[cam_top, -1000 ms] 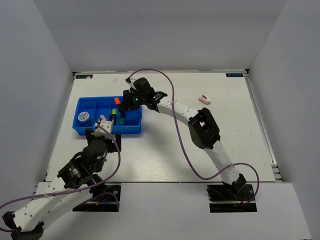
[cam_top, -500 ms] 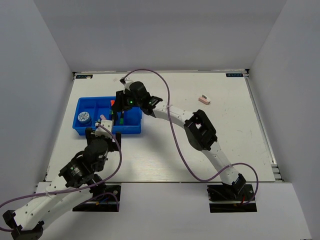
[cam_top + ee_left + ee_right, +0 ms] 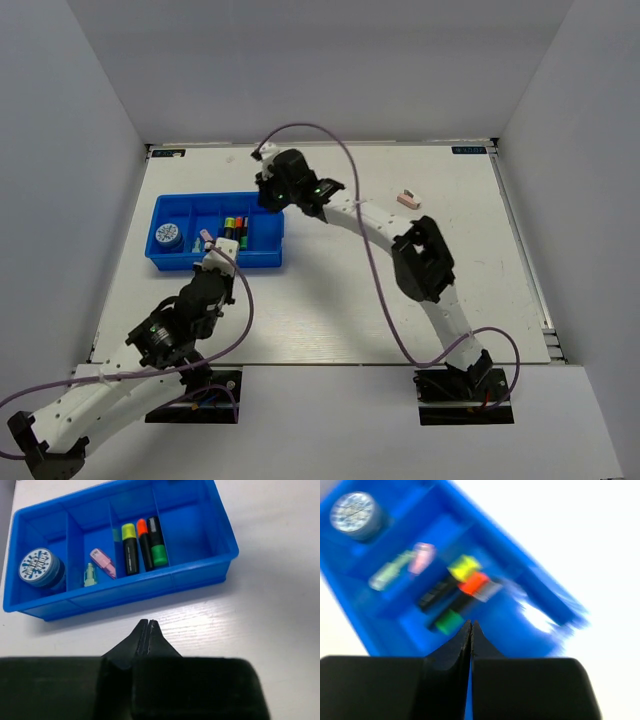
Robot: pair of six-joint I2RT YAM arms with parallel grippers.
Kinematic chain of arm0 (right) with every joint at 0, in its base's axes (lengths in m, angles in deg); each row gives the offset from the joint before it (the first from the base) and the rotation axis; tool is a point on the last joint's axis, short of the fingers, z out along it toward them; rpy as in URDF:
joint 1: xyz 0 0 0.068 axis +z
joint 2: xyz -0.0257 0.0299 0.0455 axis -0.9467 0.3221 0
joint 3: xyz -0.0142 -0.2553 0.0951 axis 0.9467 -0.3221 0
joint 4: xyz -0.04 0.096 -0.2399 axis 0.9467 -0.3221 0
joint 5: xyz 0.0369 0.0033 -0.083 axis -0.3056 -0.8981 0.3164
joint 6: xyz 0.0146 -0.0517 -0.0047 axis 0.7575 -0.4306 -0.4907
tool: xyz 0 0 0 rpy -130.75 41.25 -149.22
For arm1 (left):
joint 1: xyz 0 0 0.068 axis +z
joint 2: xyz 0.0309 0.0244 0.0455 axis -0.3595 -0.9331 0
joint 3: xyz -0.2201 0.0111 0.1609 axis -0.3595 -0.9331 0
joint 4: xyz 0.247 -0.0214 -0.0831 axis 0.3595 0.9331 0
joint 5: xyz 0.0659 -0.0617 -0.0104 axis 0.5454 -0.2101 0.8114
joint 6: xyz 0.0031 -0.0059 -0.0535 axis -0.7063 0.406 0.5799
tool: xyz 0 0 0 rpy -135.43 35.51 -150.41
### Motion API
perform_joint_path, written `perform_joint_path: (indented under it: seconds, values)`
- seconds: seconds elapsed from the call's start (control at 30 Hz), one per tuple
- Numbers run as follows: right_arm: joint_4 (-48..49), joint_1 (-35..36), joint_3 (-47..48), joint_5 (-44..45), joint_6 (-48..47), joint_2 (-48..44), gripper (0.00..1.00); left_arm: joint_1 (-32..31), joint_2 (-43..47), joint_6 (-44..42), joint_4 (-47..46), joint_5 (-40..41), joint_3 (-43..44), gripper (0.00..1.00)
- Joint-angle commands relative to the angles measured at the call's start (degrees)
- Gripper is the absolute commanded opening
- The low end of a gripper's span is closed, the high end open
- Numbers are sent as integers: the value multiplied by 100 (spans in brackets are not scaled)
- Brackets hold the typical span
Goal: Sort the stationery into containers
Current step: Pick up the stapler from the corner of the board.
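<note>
The blue tray (image 3: 262, 262) (image 3: 200, 575) stands at the left of the table. Its compartments hold a blue-white roll (image 3: 39, 567), a mint eraser (image 3: 89, 575), a pink eraser (image 3: 103, 562) and three highlighters side by side with yellow (image 3: 130, 555), orange (image 3: 145, 550) and green (image 3: 157, 542) caps. A pink clip (image 3: 406, 199) lies alone on the table at the back right. My left gripper (image 3: 148, 622) (image 3: 214, 262) is shut and empty just in front of the tray. My right gripper (image 3: 471, 623) (image 3: 268, 196) is shut and empty over the tray's back right corner.
White walls close the table in on the left, back and right. The right arm (image 3: 420, 260) stretches diagonally across the middle, its purple cable (image 3: 370, 270) looping over it. The right wrist view is blurred.
My right gripper has pulled back out of the tray toward its back right corner and shut. The orange-capped highlighter now lies in the tray. My left arm has barely moved.
</note>
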Motion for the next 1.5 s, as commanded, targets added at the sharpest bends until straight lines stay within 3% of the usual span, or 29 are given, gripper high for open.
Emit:
perform_joint_path:
  seconds: [0.0,0.03,0.07,0.1,0.17,0.2,0.23,0.3,0.5,0.57,0.73,1.17,1.37,1.47]
  values:
    - [-968,-461,-378,1296,-1007,-1369,0,20,-479,24,-39,-506,214,0]
    - [-1041,-532,-538,1462,-1339,-1668,0,20,-568,33,-13,-603,276,0]
    - [-1189,-733,-1079,1490,-1630,-1801,14,37,-795,50,5,-908,312,7]
    - [-1278,-909,-1276,1812,-1754,-2238,30,46,-1023,76,22,-1042,443,39]
    - [-1646,-1243,-1549,1798,-2420,-2461,48,64,-1341,59,145,-1550,540,84]
    - [-1779,-1480,-1837,1728,-2563,-2540,68,38,-1621,50,319,-1675,654,94]
    - [-2406,-1587,-1858,1501,-2956,-2637,74,55,-1719,68,356,-2024,733,100]
    - [-2789,-2139,-1875,1159,-3468,-2577,90,64,-1851,112,435,-2176,769,100]
    - [-3554,-3186,-1272,989,-4321,-1883,90,231,-1571,208,391,-2450,708,100]
    - [-3730,-3275,-1129,752,-4593,-1559,90,231,-1501,217,444,-2397,664,100]
    - [-3608,-3451,-944,1139,-5216,-1083,90,240,-1465,244,514,-2309,646,100]
    - [-3598,-3943,-233,981,-5508,-151,90,240,-1694,244,532,-2265,646,100]
    - [-3819,-4058,303,436,-5500,254,90,240,-1737,226,532,-2204,620,100]
    - [-3845,-4137,462,234,-5403,421,83,249,-1764,226,515,-2195,602,100]
